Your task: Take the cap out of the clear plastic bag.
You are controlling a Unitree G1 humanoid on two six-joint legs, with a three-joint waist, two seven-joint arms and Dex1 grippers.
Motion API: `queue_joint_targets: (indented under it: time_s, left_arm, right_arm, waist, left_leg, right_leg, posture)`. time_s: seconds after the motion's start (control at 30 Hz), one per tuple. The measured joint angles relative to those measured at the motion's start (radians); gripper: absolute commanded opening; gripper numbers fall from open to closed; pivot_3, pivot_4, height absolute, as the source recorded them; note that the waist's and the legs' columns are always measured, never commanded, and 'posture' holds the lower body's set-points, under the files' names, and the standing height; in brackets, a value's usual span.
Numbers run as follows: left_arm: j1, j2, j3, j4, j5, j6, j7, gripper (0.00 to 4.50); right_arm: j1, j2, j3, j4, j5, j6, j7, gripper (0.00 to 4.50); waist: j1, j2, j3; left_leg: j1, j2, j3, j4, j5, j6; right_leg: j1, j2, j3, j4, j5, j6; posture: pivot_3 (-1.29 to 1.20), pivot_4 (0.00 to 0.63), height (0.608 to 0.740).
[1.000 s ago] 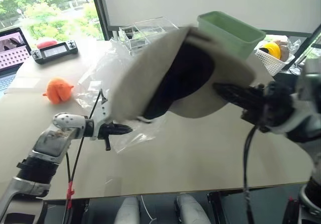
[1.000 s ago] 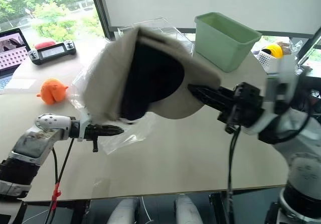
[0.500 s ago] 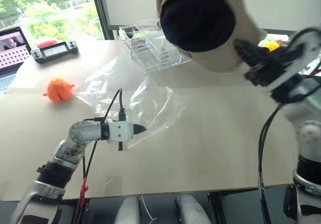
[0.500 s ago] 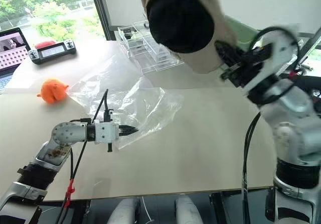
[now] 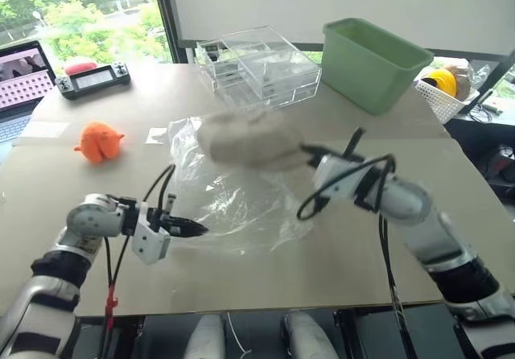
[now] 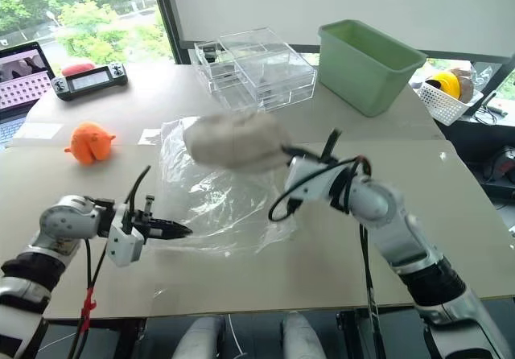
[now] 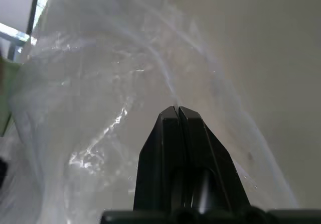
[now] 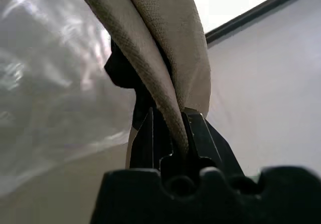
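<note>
A pale surface point(image 5: 338, 254) by a window carries the work. The right end effector point(image 8: 173, 128) is clenched on the edge of the cap point(image 5: 245, 140), holding it low over the far part of the clear plastic bag point(image 5: 233, 210), seemingly outside it, though whether it touches the film is unclear. The left end effector point(image 7: 178, 114) is pinched tight on the bag's near edge, pinning it flat. Farther out sit clear boxes point(image 5: 257, 61), a green bin point(image 5: 374, 57) and an orange toy point(image 5: 98, 142). The removal looks essentially done; only setting the cap down apart from the bag seems left.
</note>
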Motion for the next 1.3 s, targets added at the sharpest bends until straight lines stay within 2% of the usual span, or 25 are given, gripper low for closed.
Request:
queue_joint_targets:
  time_s: [0.1,0.23,0.3,0.33,0.43,0.67,0.77,0.8,0.83,0.87,0.93,1.0,1.07,1.1,1.13,1.23,1.3]
  left_arm:
    - [-0.05,-0.011,-0.007,0.08,-0.014,-0.04,-0.031,0.0]
    - [-0.073,-0.035,-0.015,0.12,-0.025,-0.07,-0.047,0.0]
    - [-0.078,-0.039,-0.015,0.131,-0.03,-0.071,-0.047,0.0]
    - [-0.079,-0.039,-0.015,0.133,-0.03,-0.071,-0.047,0.0]
    - [-0.079,-0.045,-0.015,0.134,-0.029,-0.071,-0.04,0.73]
    - [-0.049,-0.047,-0.014,0.108,-0.078,-0.046,-0.041,3.25]
    - [-0.029,-0.046,-0.014,0.081,-0.112,-0.02,-0.058,4.29]
    - [-0.022,-0.045,-0.014,0.066,-0.128,-0.007,-0.067,4.47]
    - [-0.012,-0.043,-0.014,0.044,-0.142,0.014,-0.077,4.47]
    - [0.004,-0.037,-0.013,0.01,-0.164,0.07,-0.085,4.47]
    - [0.065,0.012,-0.011,-0.125,-0.225,0.292,-0.096,4.47]
    - [0.082,0.034,-0.011,-0.172,-0.249,0.376,-0.099,4.47]
    - [0.122,0.127,-0.008,-0.339,-0.332,0.66,-0.112,4.47]
    - [0.142,0.25,-0.009,-0.507,-0.448,1.011,-0.121,4.47]
    - [0.135,0.288,0.005,-0.555,-0.515,1.167,-0.119,4.47]
    - [0.098,0.31,0.08,-0.59,-0.693,1.584,-0.06,4.47]
    - [0.089,0.262,0.17,-0.552,-0.754,1.737,0.05,4.47]
  right_arm:
    - [0.065,0.022,0.048,-0.009,-0.061,0.027,0.03,0.04]
    - [0.101,0.082,0.049,-0.036,-0.098,0.101,0.047,0.04]
    - [0.118,0.113,0.049,-0.041,-0.099,0.135,0.055,0.82]
    - [0.129,0.133,0.045,-0.041,-0.095,0.158,0.06,1.05]
    - [0.162,0.189,0.039,-0.031,-0.074,0.215,0.07,2.07]
    - [0.185,0.171,-0.022,-0.041,0.003,0.264,0.149,4.44]
    - [0.189,0.148,-0.057,-0.044,0.046,0.276,0.186,4.5]
    - [0.194,0.138,-0.067,-0.045,0.06,0.282,0.201,4.5]
    - [0.199,0.126,-0.081,-0.046,0.082,0.288,0.218,4.5]
    - [0.201,0.118,-0.099,-0.047,0.105,0.302,0.236,4.5]
    - [0.212,0.096,-0.16,-0.049,0.178,0.346,0.282,4.5]
    - [0.214,0.088,-0.183,-0.049,0.203,0.361,0.296,4.5]
    - [0.216,0.064,-0.245,-0.055,0.285,0.406,0.344,4.5]
    - [0.225,0.06,-0.307,-0.075,0.389,0.468,0.394,4.5]
    - [0.226,0.061,-0.339,-0.078,0.444,0.501,0.411,4.5]
    - [0.22,0.094,-0.462,-0.076,0.628,0.615,0.43,4.5]
    - [0.184,0.155,-0.565,-0.068,0.751,0.693,0.381,4.5]
  waist:
    - [-0.001,0.0,0.0]
    - [-0.004,-0.001,-0.001]
    - [-0.003,-0.002,-0.002]
    - [-0.004,-0.004,-0.003]
    - [-0.005,-0.005,-0.004]
    - [-0.004,-0.005,-0.004]
    - [-0.003,-0.005,-0.004]
    - [-0.002,-0.005,-0.004]
    - [-0.002,-0.005,-0.004]
    - [-0.004,-0.005,-0.004]
    - [-0.011,-0.005,-0.003]
    - [-0.013,-0.005,-0.003]
    - [-0.015,-0.004,-0.002]
    - [-0.019,-0.005,-0.001]
    - [-0.02,-0.004,0.0]
    - [-0.019,-0.002,0.001]
    - [-0.019,-0.001,0.001]
  left_leg:
    - [0.001,0.0,0.0,0.0,0.0,0.0]
    - [0.006,0.0,0.0,-0.001,0.0,0.0]
    - [0.007,0.0,0.0,0.0,0.0,0.0]
    - [0.008,0.0,0.0,-0.001,0.0,0.0]
    - [0.009,0.001,0.0,0.0,0.0,0.0]
    - [0.01,0.001,-0.001,-0.001,0.0,0.0]
    - [0.01,0.001,-0.001,-0.001,0.0,0.0]
    - [0.01,0.001,-0.001,-0.001,0.0,0.0]
    - [0.01,0.001,-0.001,0.0,0.0,0.0]
    - [0.01,0.001,-0.001,0.0,0.0,0.0]
    - [0.009,0.001,-0.001,-0.001,0.0,0.0]
    - [0.009,0.001,-0.001,-0.001,0.0,0.0]
    - [0.009,0.001,-0.001,-0.001,0.0,0.0]
    - [0.007,0.002,-0.001,-0.001,0.0,0.0]
    - [0.008,0.002,-0.001,-0.001,0.0,0.0]
    - [0.008,0.002,-0.001,-0.001,0.0,0.0]
    - [0.009,0.002,-0.001,-0.001,0.0,0.0]
  right_leg:
    - [0.0,0.0,0.0,0.001,0.0,0.0]
    - [0.005,0.0,0.0,0.001,-0.001,0.002]
    - [0.006,0.0,0.0,0.001,-0.002,0.003]
    - [0.007,0.0,0.0,0.001,-0.002,0.003]
    - [0.008,0.0,0.0,0.001,-0.002,0.003]
    - [0.01,0.0,0.0,0.0,-0.003,0.006]
    - [0.011,0.0,-0.001,0.0,-0.004,0.006]
    - [0.011,0.0,-0.001,0.0,-0.004,0.006]
    - [0.011,0.0,-0.001,0.0,-0.004,0.006]
    - [0.011,0.0,0.0,0.0,-0.004,0.006]
    - [0.01,0.0,0.0,0.0,-0.004,0.006]
    - [0.009,0.0,-0.001,0.001,-0.004,0.006]
    - [0.008,0.001,-0.001,0.001,-0.004,0.006]
    - [0.006,0.001,-0.001,0.002,-0.005,0.007]
    - [0.007,0.001,0.0,0.002,-0.005,0.007]
    - [0.006,0.002,-0.001,0.002,-0.005,0.007]
    - [0.007,0.002,-0.001,0.002,-0.005,0.007]
  posture:
    - [0.0,0.15,0.735]
    - [0.0,0.15,0.735]
    - [0.0,0.15,0.735]
    - [0.0,0.15,0.735]
    - [0.0,0.15,0.735]
    - [0.0,0.15,0.735]
    - [0.0,0.15,0.735]
    - [0.0,0.15,0.735]
    - [0.0,0.15,0.735]
    - [0.0,0.15,0.735]
    - [0.0,0.15,0.735]
    - [0.0,0.15,0.735]
    - [0.0,0.15,0.735]
    - [0.0,0.15,0.735]
    - [0.0,0.15,0.735]
    - [0.0,0.15,0.735]
    - [0.0,0.15,0.735]
